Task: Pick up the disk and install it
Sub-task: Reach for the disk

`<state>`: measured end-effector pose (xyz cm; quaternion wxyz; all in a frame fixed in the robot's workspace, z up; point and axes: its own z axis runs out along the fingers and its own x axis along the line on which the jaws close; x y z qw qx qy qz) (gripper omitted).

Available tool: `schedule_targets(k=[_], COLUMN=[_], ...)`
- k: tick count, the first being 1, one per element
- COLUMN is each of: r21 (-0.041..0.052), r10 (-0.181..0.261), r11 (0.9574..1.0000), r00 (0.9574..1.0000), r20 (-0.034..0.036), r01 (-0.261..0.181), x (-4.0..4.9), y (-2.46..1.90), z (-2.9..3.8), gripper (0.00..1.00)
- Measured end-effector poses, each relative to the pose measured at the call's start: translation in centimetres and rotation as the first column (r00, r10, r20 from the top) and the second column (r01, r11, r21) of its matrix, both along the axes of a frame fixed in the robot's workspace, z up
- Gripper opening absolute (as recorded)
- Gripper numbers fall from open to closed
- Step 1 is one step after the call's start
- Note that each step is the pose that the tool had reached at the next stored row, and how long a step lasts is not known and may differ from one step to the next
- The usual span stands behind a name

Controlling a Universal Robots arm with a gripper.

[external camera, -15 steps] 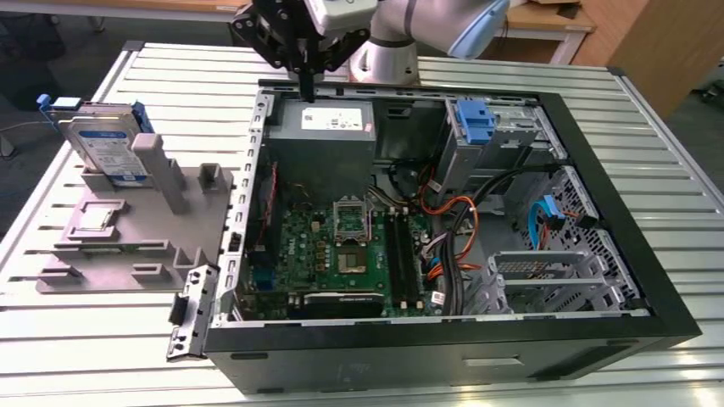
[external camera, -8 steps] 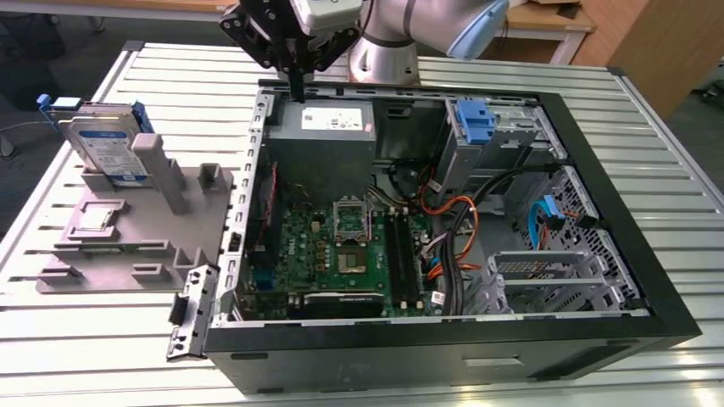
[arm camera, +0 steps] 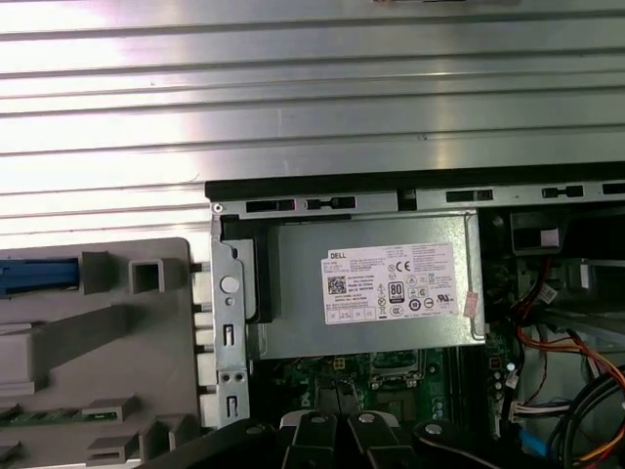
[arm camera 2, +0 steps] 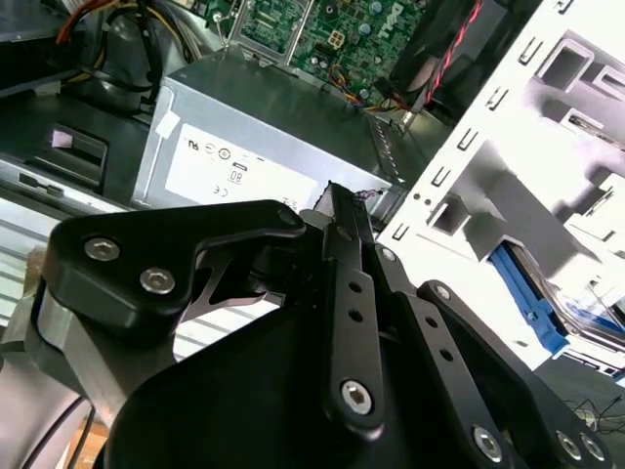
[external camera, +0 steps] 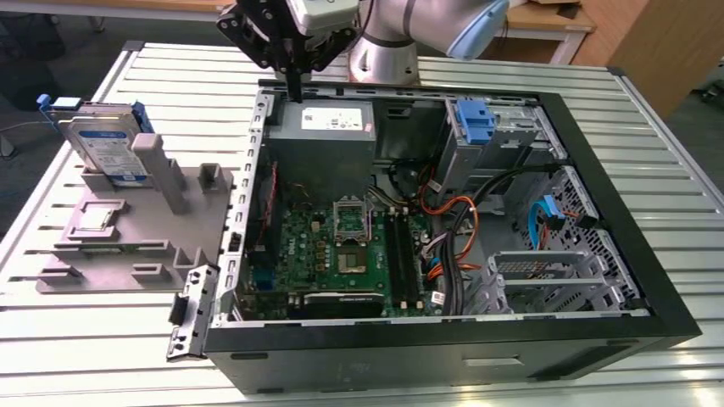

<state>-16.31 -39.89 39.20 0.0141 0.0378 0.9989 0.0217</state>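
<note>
The gripper [external camera: 297, 97] is held pointing down above the power supply box [external camera: 328, 140], fingers pressed together on nothing, well apart from the disk [external camera: 104, 146].

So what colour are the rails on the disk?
Blue; the disk shows them best in the exterior view.

Robotics lab, slatted metal bench [external camera: 68, 339], opened computer case [external camera: 453, 339], grey fixture [external camera: 114, 254]

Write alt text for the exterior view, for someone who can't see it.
A robot arm's gripper hovers, fingers shut, above the grey power supply in an open computer case. The disk stands on edge in a grey holder at the exterior view's left.
</note>
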Motion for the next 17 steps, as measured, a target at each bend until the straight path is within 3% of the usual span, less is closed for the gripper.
schedule_targets(k=[5, 17], r21=[0.0, 0.0], r10=[0.0, 0.0], r11=[1.0, 1.0], r00=[1.0, 1.0], r20=[0.0, 0.0001], r01=[0.0, 0.0], x=[-1.28, -5.34], y=[0.05, 0.16], z=[-0.1, -0.32], gripper=[0.1, 0.1])
